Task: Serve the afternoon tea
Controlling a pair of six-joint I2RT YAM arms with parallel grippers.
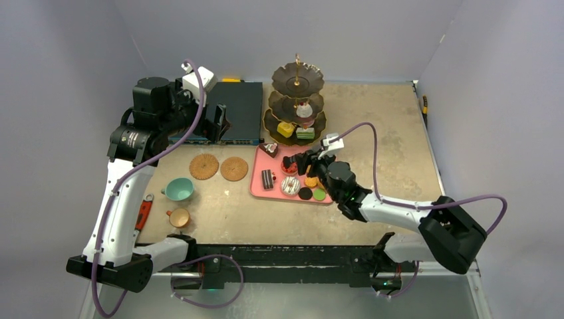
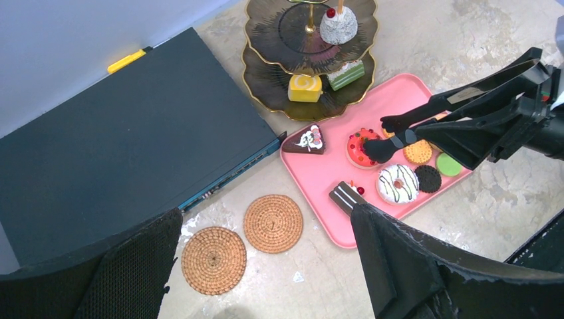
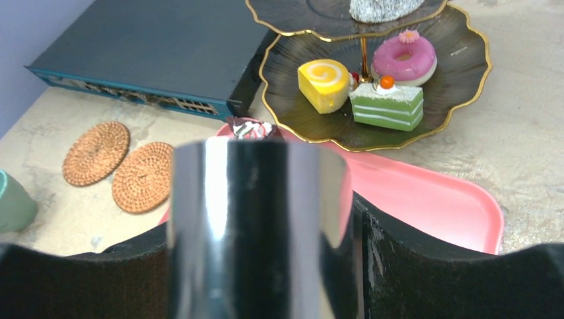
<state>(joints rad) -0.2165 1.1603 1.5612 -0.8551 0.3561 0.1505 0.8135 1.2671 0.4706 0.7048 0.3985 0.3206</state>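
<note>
The dark three-tier stand (image 1: 297,85) carries a yellow roll (image 1: 285,129), a green layered cake (image 1: 305,133), a pink donut (image 3: 404,56) and a white cake (image 1: 304,110). More toy cakes lie on the tray, among them a red tart (image 2: 359,146) and a white donut (image 2: 396,184). My right gripper (image 1: 318,167) is shut on black tongs (image 2: 425,113), whose tips hang slightly apart beside the red tart. High over two woven coasters (image 1: 204,166) (image 1: 234,168), my left gripper (image 2: 266,212) is open and empty. A teal cup (image 1: 179,189) and a tan cup (image 1: 179,217) stand near left.
The pink tray (image 1: 276,174) lies in front of the stand. A black network switch (image 1: 229,109) fills the back left, with a yellow item (image 1: 231,80) behind it. A red-handled tool (image 1: 143,212) lies by the left arm. Grey walls enclose the table.
</note>
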